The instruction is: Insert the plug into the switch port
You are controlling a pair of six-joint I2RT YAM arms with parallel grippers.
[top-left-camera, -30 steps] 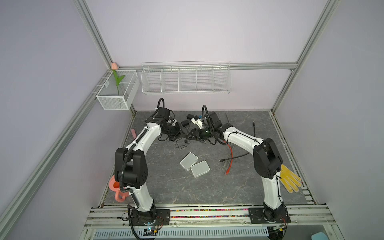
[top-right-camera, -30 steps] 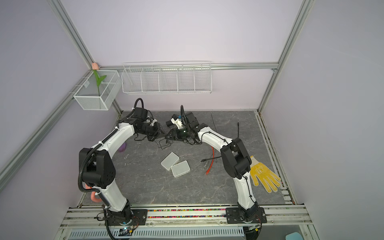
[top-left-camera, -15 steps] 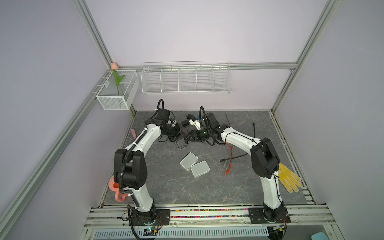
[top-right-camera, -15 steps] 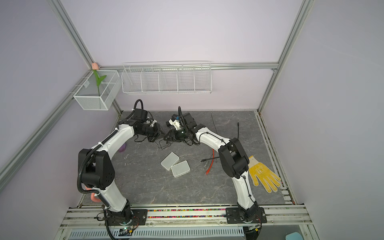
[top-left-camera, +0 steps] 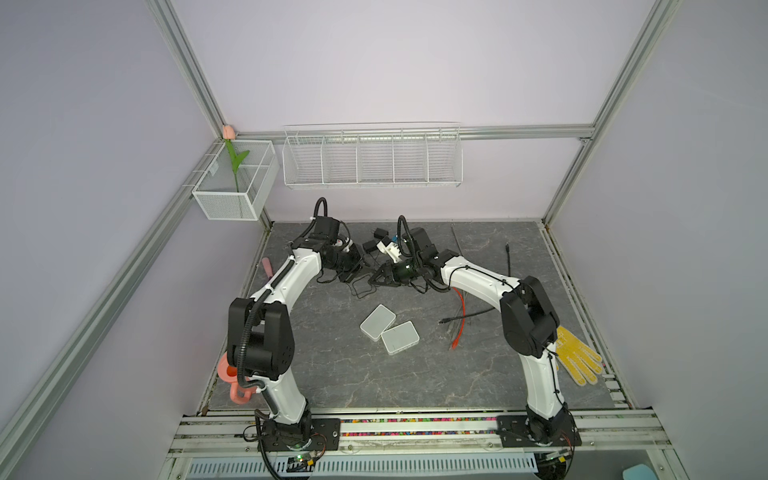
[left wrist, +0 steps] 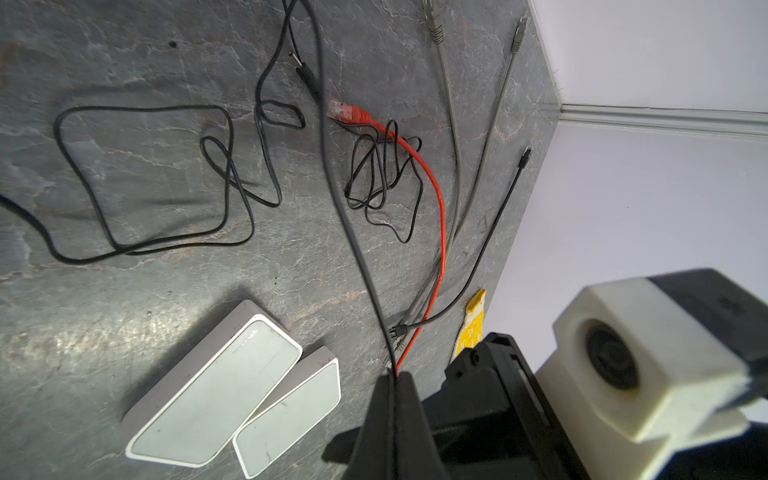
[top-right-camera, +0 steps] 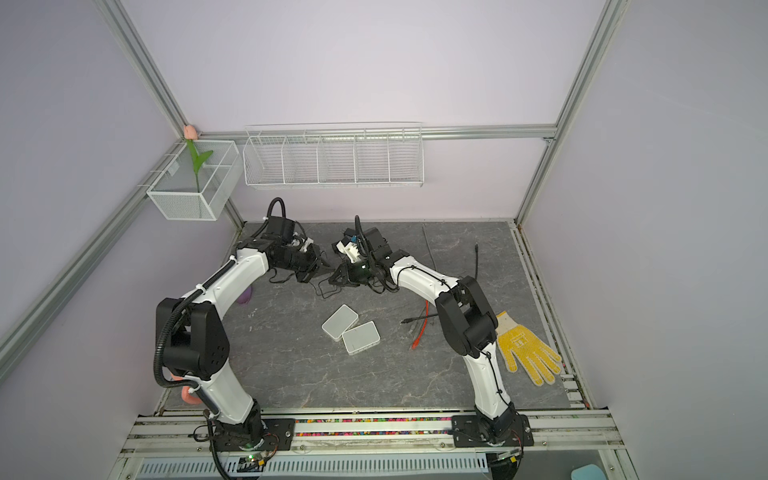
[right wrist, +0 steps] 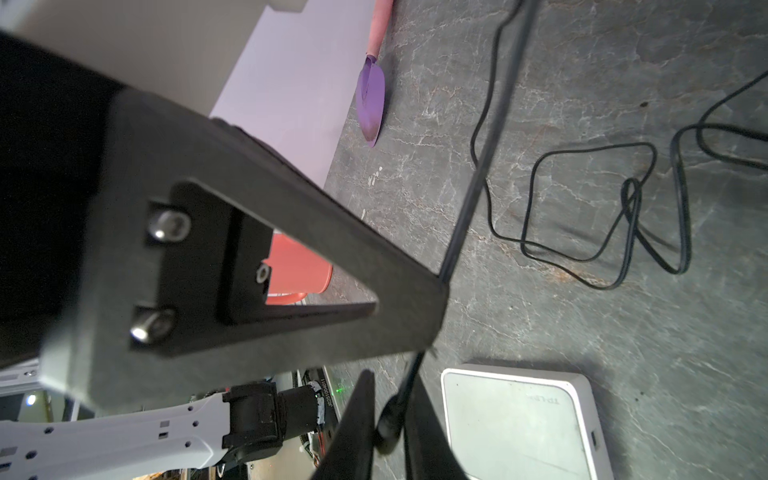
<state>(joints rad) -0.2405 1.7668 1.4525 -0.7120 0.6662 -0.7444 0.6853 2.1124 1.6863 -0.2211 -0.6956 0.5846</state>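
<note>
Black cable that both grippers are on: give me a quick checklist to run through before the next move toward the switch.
1. Left gripper grip on the black cable: ok, shut on it.
2. Right gripper grip: ok, jaws narrow on the same cable.
3. Plug in hand: cannot tell; a barrel plug lies loose on the table, and it is unclear whether it ends this cable.
4. White switches port facing: cannot tell, no port shows clearly.
5. Plug seated: not ok, nothing enters either switch.
6. Red Ethernet cable clear of the switches: ok, beside them, apart.
</note>
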